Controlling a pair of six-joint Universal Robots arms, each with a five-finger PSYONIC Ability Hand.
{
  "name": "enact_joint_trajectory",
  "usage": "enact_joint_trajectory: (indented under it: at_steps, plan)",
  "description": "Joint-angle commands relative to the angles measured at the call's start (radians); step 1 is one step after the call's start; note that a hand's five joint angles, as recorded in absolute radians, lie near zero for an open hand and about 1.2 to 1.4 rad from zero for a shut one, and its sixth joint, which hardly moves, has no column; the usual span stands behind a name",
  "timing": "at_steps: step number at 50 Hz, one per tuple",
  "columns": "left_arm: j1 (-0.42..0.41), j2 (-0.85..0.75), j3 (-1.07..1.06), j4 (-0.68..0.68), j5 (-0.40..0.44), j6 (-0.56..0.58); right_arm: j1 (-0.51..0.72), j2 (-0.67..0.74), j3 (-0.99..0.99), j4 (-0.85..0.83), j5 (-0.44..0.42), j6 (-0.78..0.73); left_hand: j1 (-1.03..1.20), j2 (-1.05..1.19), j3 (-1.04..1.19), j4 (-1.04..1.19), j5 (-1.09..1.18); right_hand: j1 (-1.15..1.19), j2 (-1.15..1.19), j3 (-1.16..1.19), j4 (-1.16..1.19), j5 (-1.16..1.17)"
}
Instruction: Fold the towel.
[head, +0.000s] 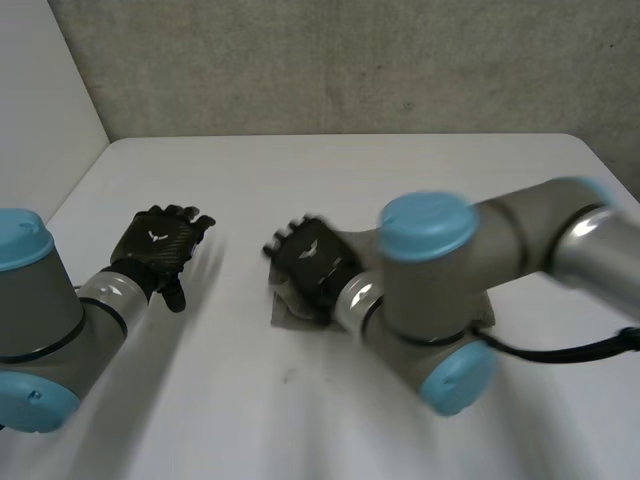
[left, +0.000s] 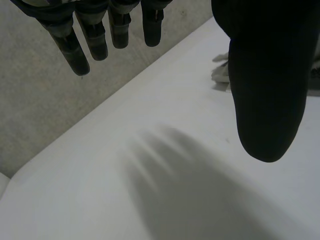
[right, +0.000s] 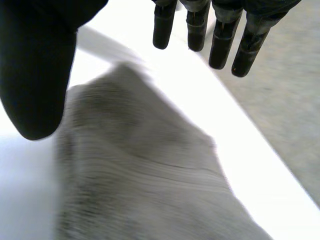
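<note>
A grey towel (head: 288, 312) lies bunched on the white table (head: 420, 170), mostly hidden beneath my right arm. My right hand (head: 310, 258) hovers over the towel's left end, its fingers pointing away from me. In the right wrist view this hand (right: 35, 65) is open, with straight fingers (right: 222, 45) held apart from the thumb and nothing between them, and the ribbed towel (right: 145, 180) spreads under the palm. Off to the left, clear of the towel, my left hand (head: 158, 243) is above bare table. Its fingers (left: 75, 50) are straight and open, and a bit of towel (left: 220, 74) shows beside its thumb.
A grey concrete wall (head: 350, 60) rises behind the table's far edge, and a white wall (head: 40, 90) stands at the left. Bare table lies around my left hand and beyond the towel.
</note>
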Motion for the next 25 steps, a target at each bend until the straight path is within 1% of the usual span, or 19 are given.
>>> enact_joint_trajectory:
  at_steps: [1, 2, 3, 5, 6, 8, 9, 10, 11, 13, 14, 16, 17, 19, 20, 21, 22, 24, 25]
  plan:
    - [-0.039, 0.009, 0.031, 0.003, -0.001, -0.004, -0.177, -0.215, 0.148, 0.004, -0.013, 0.191, 0.002, 0.010, 0.007, -0.002, -0.029, -0.095, -0.073, -0.072, -0.077, -0.101]
    - [-0.039, 0.009, 0.031, 0.003, -0.001, -0.004, -0.209, -0.244, 0.189, 0.006, -0.016, 0.214, 0.002, 0.010, 0.007, -0.002, -0.029, -0.095, -0.073, -0.072, -0.077, -0.101]
    - [-0.051, 0.009, 0.039, 0.003, -0.003, -0.006, -0.209, -0.244, 0.189, 0.006, -0.016, 0.214, 0.002, 0.010, 0.007, -0.002, -0.029, -0.095, -0.073, -0.072, -0.077, -0.101]
    - [-0.065, 0.009, 0.046, 0.003, -0.003, -0.006, -0.272, -0.280, 0.278, 0.008, -0.016, 0.222, 0.002, 0.010, 0.007, -0.002, -0.029, -0.095, -0.073, -0.072, -0.077, -0.101]
    - [-0.078, 0.009, 0.052, 0.004, -0.004, -0.009, -0.272, -0.280, 0.278, 0.008, -0.016, 0.222, 0.002, 0.010, 0.007, -0.002, -0.029, -0.095, -0.073, -0.072, -0.077, -0.101]
    - [-0.095, 0.009, 0.059, 0.004, -0.004, -0.018, -0.336, -0.298, 0.376, -0.005, -0.019, 0.207, 0.002, 0.010, 0.007, -0.002, -0.029, -0.095, -0.073, -0.072, -0.077, -0.101]
    - [-0.112, 0.009, 0.065, 0.003, -0.004, -0.029, -0.336, -0.298, 0.376, -0.005, -0.019, 0.207, 0.002, 0.010, 0.007, -0.002, -0.029, -0.095, -0.073, -0.072, -0.077, -0.101]
    - [-0.129, 0.009, 0.072, 0.003, -0.004, -0.046, -0.367, -0.307, 0.424, -0.009, -0.027, 0.190, 0.002, 0.010, 0.007, -0.002, -0.029, -0.095, -0.073, -0.072, -0.077, -0.101]
    - [-0.129, 0.009, 0.072, 0.003, -0.004, -0.046, -0.367, -0.307, 0.424, -0.009, -0.027, 0.190, 0.002, 0.010, 0.007, -0.002, -0.029, -0.095, -0.073, -0.072, -0.077, -0.101]
    - [-0.146, 0.009, 0.082, 0.003, -0.006, -0.064, -0.425, -0.321, 0.508, -0.031, -0.056, 0.147, 0.002, 0.010, 0.007, -0.002, -0.029, -0.074, -0.052, -0.051, -0.056, -0.080]
    - [-0.160, 0.006, 0.089, 0.003, -0.007, -0.081, -0.425, -0.321, 0.508, -0.031, -0.056, 0.147, 0.002, 0.010, 0.007, -0.002, -0.029, -0.073, -0.051, -0.050, -0.055, -0.079]
    - [-0.171, 0.005, 0.097, 0.003, -0.009, -0.095, -0.476, -0.326, 0.580, -0.070, -0.076, 0.109, 0.002, 0.010, 0.007, -0.002, -0.029, 0.184, 0.206, 0.207, 0.202, 0.178]
    - [-0.181, 0.005, 0.103, 0.003, -0.009, -0.107, -0.476, -0.326, 0.580, -0.071, -0.076, 0.108, 0.002, 0.010, 0.007, -0.002, -0.029, 0.186, 0.207, 0.208, 0.203, 0.179]
    - [-0.192, 0.005, 0.109, 0.003, -0.011, -0.115, -0.508, -0.326, 0.632, -0.126, -0.076, 0.081, 0.002, 0.010, 0.007, -0.002, -0.029, 0.393, 0.415, 0.416, 0.410, 0.386]
    - [-0.201, 0.005, 0.112, 0.003, -0.011, -0.119, -0.508, -0.326, 0.633, -0.126, -0.076, 0.081, 0.002, 0.010, 0.007, -0.002, -0.029, 0.394, 0.416, 0.417, 0.411, 0.387]
    - [-0.201, 0.005, 0.112, 0.003, -0.011, -0.119, -0.520, -0.326, 0.648, -0.147, -0.076, 0.070, 0.002, 0.010, 0.007, -0.002, -0.029, 0.522, 0.544, 0.545, 0.539, 0.515]
    - [-0.209, 0.005, 0.115, 0.003, -0.012, -0.122, -0.521, -0.326, 0.648, -0.147, -0.076, 0.070, 0.002, 0.010, 0.007, -0.002, -0.029, 0.523, 0.545, 0.546, 0.541, 0.517]
    - [-0.212, 0.005, 0.114, 0.003, -0.012, -0.124, -0.539, -0.307, 0.660, -0.178, -0.073, 0.055, 0.002, 0.010, 0.007, -0.002, -0.029, 0.786, 0.808, 0.809, 0.803, 0.779]
    - [-0.215, 0.006, 0.114, 0.003, -0.012, -0.124, -0.539, -0.307, 0.660, -0.178, -0.073, 0.055, 0.002, 0.010, 0.007, -0.002, -0.029, 0.788, 0.809, 0.810, 0.805, 0.781]
